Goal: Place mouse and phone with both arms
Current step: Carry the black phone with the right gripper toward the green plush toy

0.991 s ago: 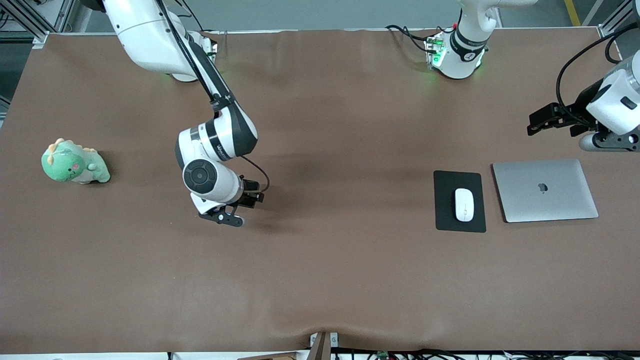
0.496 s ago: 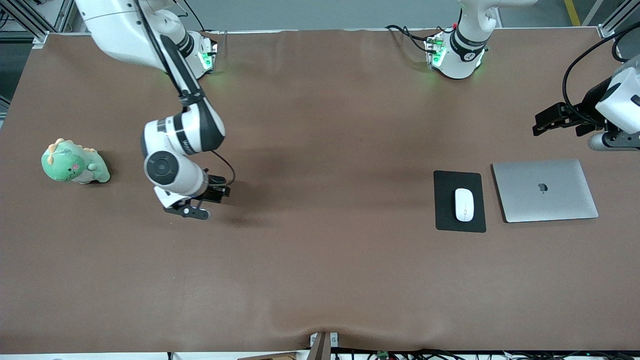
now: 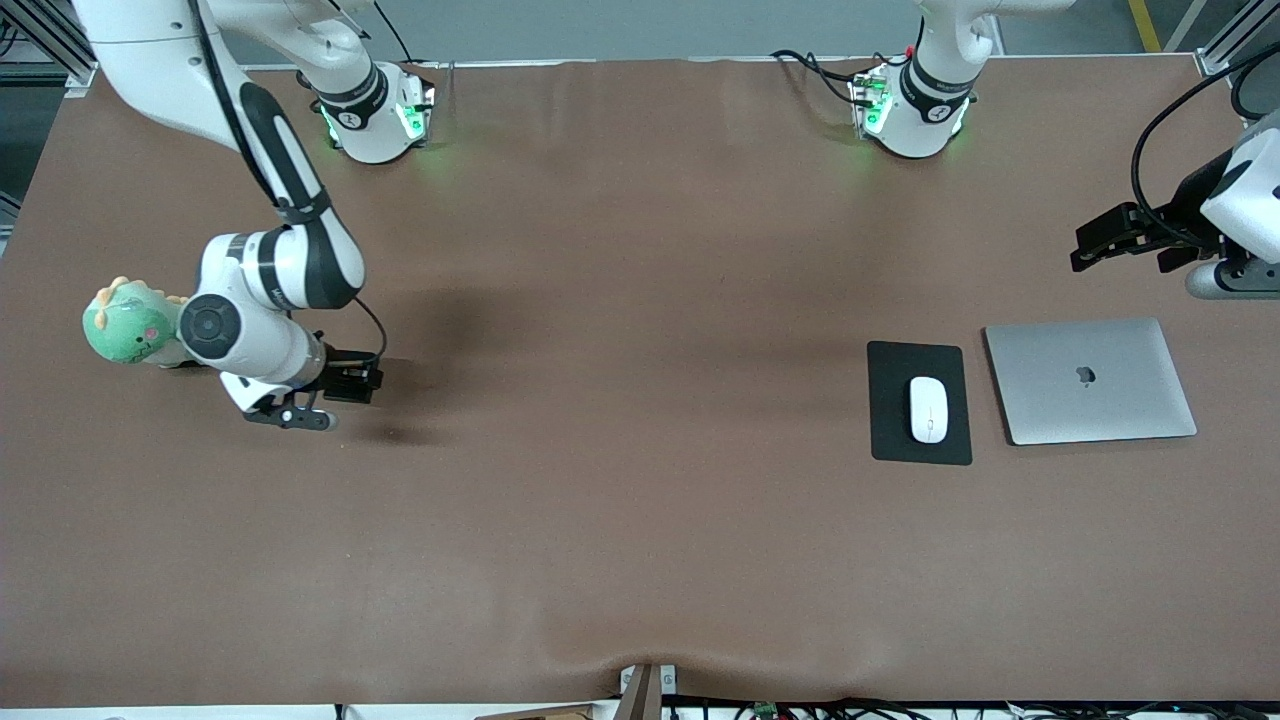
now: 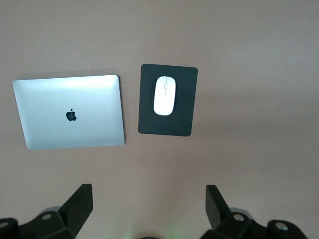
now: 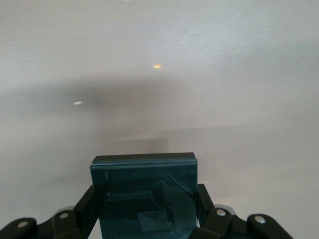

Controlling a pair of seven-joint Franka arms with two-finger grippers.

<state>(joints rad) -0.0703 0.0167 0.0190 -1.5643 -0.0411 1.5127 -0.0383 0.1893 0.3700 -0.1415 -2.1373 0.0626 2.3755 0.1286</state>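
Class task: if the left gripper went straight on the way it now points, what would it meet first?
Probably bare table. The left gripper, open, points down at the cloth just short of the mouse pad and laptop; depth is uncertain.

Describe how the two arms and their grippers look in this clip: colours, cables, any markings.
Both arms are glossy white with black joint bands and green-lit bases. The right arm has a round black end cap and a black cable running down to the black right gripper. The left arm carries a looping black cable to the black left gripper, whose fingers are angular with silver screws.
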